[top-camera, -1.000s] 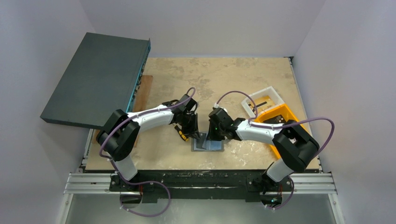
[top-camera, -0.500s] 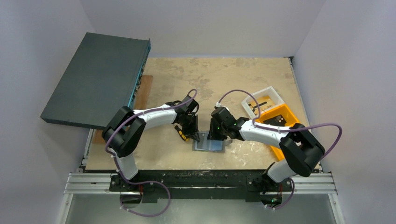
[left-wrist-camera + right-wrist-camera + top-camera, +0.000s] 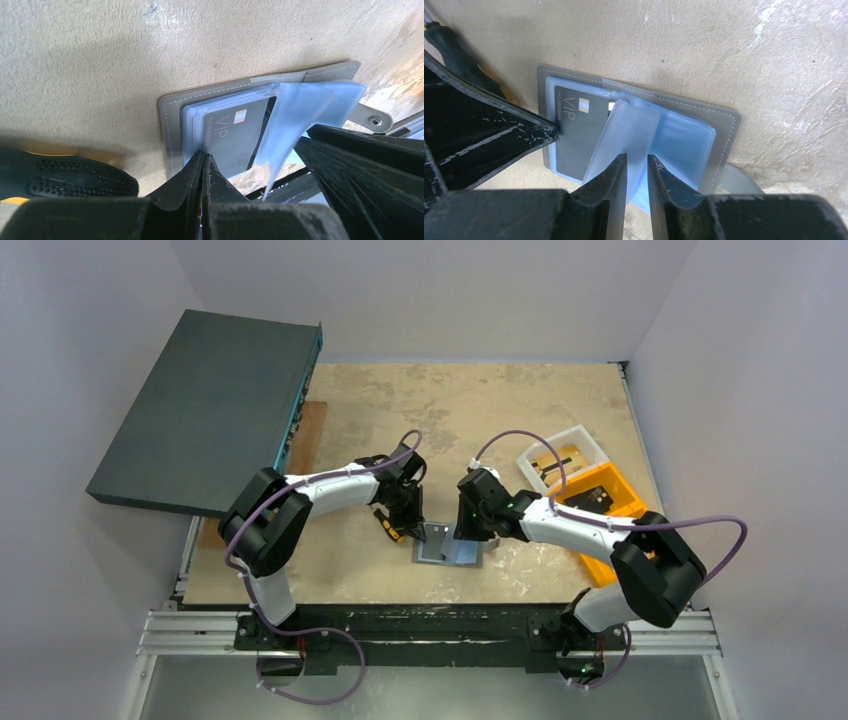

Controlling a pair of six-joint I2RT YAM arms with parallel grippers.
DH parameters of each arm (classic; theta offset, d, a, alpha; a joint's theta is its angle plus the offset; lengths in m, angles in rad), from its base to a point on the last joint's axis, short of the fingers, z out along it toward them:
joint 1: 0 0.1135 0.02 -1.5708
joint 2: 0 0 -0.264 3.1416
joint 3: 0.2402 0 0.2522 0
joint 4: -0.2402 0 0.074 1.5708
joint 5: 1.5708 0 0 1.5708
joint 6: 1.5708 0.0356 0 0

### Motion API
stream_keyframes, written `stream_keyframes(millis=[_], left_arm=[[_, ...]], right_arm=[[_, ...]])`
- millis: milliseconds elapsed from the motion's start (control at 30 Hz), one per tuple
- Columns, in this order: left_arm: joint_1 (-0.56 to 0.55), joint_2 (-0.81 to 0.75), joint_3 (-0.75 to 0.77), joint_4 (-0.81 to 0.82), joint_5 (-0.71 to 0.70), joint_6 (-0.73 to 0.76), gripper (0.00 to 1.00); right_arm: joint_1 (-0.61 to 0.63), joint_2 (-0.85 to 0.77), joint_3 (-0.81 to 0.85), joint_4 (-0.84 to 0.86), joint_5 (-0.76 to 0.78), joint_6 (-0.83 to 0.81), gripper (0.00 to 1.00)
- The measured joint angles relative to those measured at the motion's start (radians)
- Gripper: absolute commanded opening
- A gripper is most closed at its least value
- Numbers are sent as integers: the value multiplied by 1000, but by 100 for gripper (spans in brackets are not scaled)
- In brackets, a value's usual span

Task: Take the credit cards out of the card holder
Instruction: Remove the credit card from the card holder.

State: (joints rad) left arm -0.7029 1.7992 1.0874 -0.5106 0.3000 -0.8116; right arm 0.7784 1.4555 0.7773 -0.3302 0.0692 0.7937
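The card holder [image 3: 447,548] lies open near the table's front edge, grey outside [image 3: 170,115] with pale blue sleeves inside [image 3: 689,140]. A dark card marked VIP [image 3: 240,130] [image 3: 574,130] sits in its left half. One clear blue sleeve [image 3: 624,135] [image 3: 305,110] stands up from the spine. My left gripper [image 3: 204,155] [image 3: 418,530] is shut, its tips pressed on the left half at the card's edge. My right gripper [image 3: 637,157] [image 3: 468,533] hovers over the raised sleeve with its jaws a little apart, and the sleeve's edge looks free.
A yellow-and-black tool [image 3: 390,527] [image 3: 459,57] lies just left of the holder. An orange bin [image 3: 600,505] and a white bin [image 3: 562,455] stand at the right. The large dark flat box [image 3: 205,410] overhangs the back left corner, with a wooden board [image 3: 305,435] beside it.
My right gripper's jaws have parted from nearly shut, and its arm has shifted slightly right. The left gripper has come down and pressed on the holder.
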Motion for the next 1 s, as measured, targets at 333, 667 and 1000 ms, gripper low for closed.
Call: stream_keyframes(millis=[333, 667, 1000], left_arm=[[0, 0, 5, -9, -2, 3, 0], [-20, 6, 69, -57, -43, 21, 0], [-43, 9, 94, -62, -33, 37, 0]], right_arm=[[-10, -22, -31, -8, 10, -3, 18], [-27, -90, -39, -46, 14, -3, 20], [-27, -160, 59, -69, 11, -2, 19]])
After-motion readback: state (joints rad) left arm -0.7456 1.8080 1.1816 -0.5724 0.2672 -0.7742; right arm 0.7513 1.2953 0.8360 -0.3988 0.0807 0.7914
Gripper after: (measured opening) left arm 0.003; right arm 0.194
